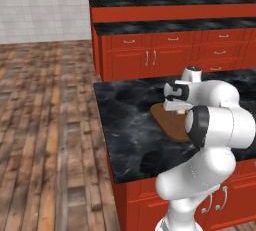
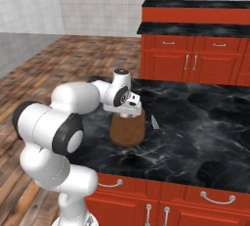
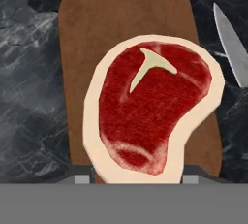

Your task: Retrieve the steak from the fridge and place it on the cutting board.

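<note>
The steak (image 3: 152, 111), red with a whitish fat rim and a pale T-shaped bone, sits close to the hand camera between the two finger tips of my gripper (image 3: 136, 179). My gripper is shut on the steak and holds it just above the cutting board (image 3: 97, 34), a brown wooden board with a hole at its far end. From the base views, the gripper (image 1: 177, 106) (image 2: 129, 111) hangs over the board (image 1: 167, 124) (image 2: 128, 133) on the black counter. The fridge is out of view.
A small silver knife (image 3: 232, 43) (image 2: 154, 122) lies on the black marble counter (image 1: 130, 125) (image 2: 195, 122) just right of the board. Red cabinets (image 1: 165, 55) (image 2: 195, 58) with a second black counter stand behind. Wooden floor lies to the left.
</note>
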Available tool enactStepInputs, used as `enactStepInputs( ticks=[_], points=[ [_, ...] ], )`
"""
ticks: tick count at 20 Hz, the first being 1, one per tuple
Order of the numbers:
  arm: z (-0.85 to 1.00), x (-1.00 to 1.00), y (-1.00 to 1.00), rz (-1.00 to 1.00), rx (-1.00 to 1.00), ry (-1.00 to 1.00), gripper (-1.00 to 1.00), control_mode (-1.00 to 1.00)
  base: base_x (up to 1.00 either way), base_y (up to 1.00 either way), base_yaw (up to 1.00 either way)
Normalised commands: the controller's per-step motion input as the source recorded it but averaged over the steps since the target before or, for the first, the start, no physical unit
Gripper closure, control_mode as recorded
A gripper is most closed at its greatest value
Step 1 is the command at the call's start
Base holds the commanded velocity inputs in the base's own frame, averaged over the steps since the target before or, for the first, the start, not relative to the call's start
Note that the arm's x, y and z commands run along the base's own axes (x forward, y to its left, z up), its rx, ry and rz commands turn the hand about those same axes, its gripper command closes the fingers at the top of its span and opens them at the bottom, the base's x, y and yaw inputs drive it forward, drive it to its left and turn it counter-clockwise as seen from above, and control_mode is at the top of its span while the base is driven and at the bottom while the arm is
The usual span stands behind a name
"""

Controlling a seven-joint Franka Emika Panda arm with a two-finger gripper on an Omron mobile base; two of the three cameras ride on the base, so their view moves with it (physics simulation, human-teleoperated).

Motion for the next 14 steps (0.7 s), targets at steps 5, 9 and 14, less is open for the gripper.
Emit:
enactStepInputs(
  ticks=[5, 9, 14],
  points=[
    [-0.39, 0.04, 0.04, 0.01, -0.04, -0.01, 1.0, -1.0, 0.0, 0.0, 0.0],
    [-0.46, 0.0, 0.01, 0.02, -0.04, 0.0, 1.0, -1.0, 0.0, 0.0, 0.0],
    [-0.41, 0.0, 0.11, 0.02, -0.02, 0.0, 1.0, -1.0, 0.0, 0.0, 0.0]
  ],
)
